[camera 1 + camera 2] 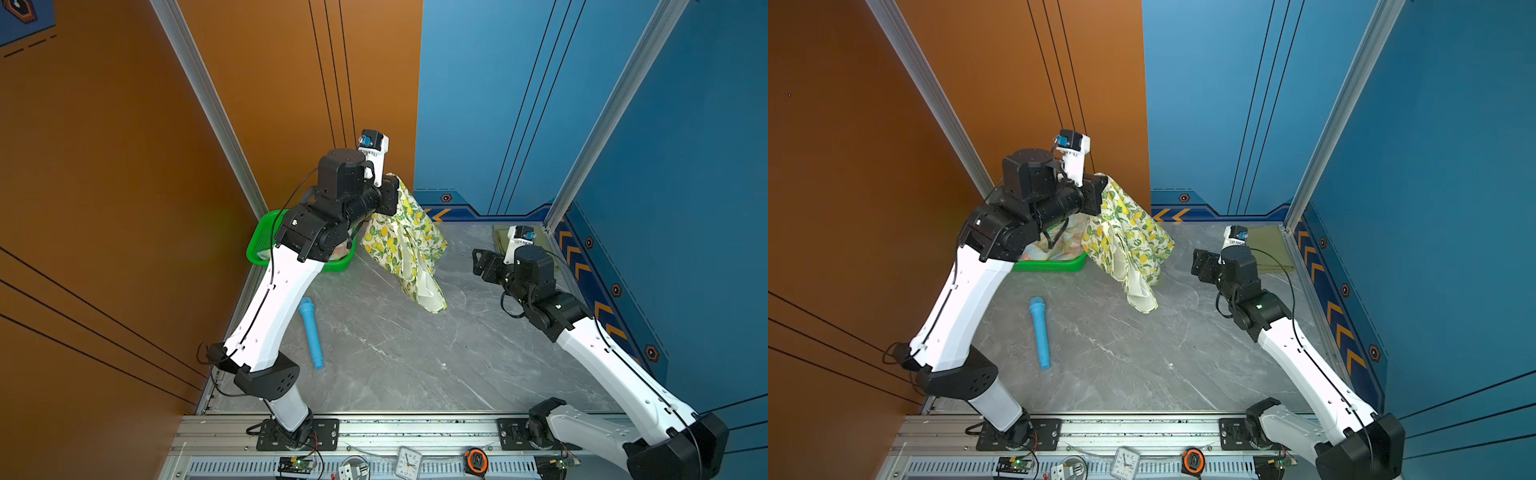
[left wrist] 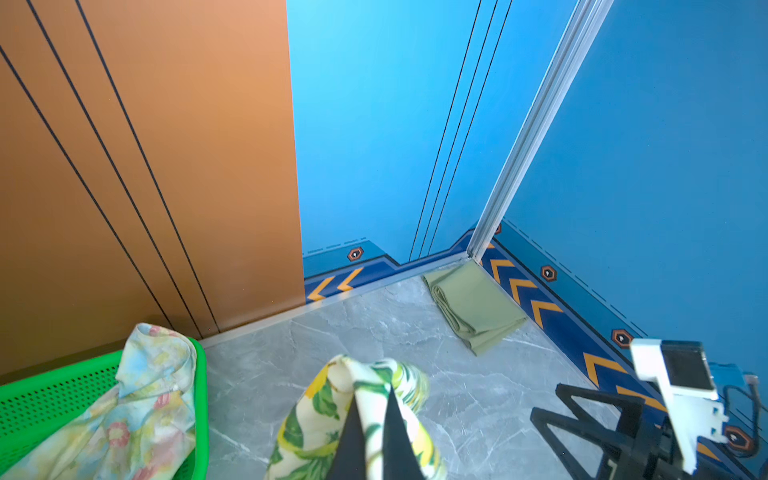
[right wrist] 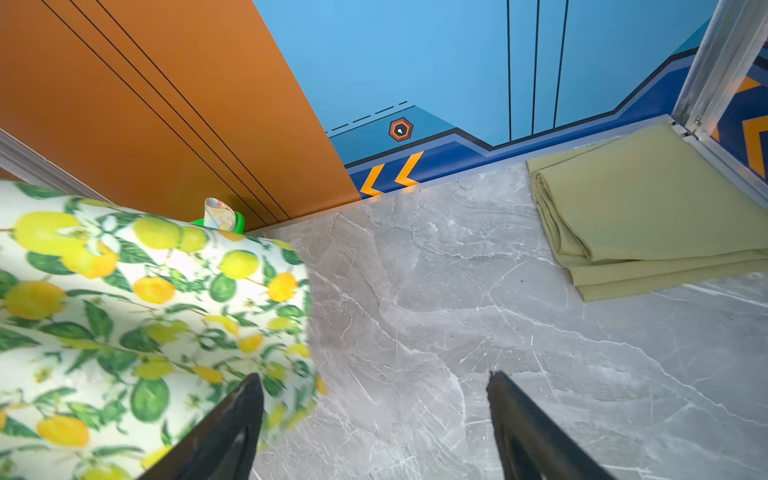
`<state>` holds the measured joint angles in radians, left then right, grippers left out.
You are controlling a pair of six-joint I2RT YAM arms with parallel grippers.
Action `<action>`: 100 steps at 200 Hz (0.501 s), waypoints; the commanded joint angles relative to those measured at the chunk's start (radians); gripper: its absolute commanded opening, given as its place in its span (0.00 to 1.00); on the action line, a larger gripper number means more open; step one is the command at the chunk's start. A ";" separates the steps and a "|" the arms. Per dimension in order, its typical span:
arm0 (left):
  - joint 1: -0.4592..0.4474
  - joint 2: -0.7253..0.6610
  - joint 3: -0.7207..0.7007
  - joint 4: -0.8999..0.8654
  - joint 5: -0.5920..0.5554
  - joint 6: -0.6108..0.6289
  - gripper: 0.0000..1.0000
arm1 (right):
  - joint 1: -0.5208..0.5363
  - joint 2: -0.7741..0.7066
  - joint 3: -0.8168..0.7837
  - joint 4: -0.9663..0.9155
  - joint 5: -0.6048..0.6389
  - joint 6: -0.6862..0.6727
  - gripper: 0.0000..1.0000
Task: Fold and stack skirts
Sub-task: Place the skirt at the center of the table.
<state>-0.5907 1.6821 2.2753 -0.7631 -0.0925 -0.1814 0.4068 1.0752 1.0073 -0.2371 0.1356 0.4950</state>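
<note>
**Grey marble tabletop [image 1: 395, 353], lemon-print skirt [image 1: 409, 245] held aloft**

Left gripper [image 2: 372, 409]: clamped tight on a bunched edge of the lemon-print skirt, hanging it beside the green basket [image 2: 50, 399]. Right gripper [image 3: 374, 376]: jaws spread wide, gripping nothing, just beside the hanging cloth. Olive skirt [image 3: 648, 208]: folded flat in the far right corner. Pastel floral skirt [image 2: 141, 399]: crumpled in the basket, spilling over its rim. Blue microphone toy [image 1: 311, 332]: lying near the left arm

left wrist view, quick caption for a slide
Left gripper pinches the lemon skirt; floral skirt in the green basket, olive skirt folded in the corner.
</note>
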 commanded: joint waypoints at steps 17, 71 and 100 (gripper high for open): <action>-0.012 0.029 -0.210 0.067 -0.007 -0.075 0.00 | 0.004 -0.038 -0.022 -0.112 -0.017 -0.032 0.86; 0.030 0.154 -0.326 -0.032 0.038 -0.105 0.85 | 0.079 -0.030 -0.056 -0.236 -0.028 -0.057 0.86; 0.111 0.093 -0.405 -0.061 0.055 -0.115 0.91 | 0.257 -0.003 -0.116 -0.217 0.072 -0.037 0.85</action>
<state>-0.5526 1.8626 1.9076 -0.7826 -0.0578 -0.2802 0.5339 1.0462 0.9413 -0.4114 0.1345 0.4610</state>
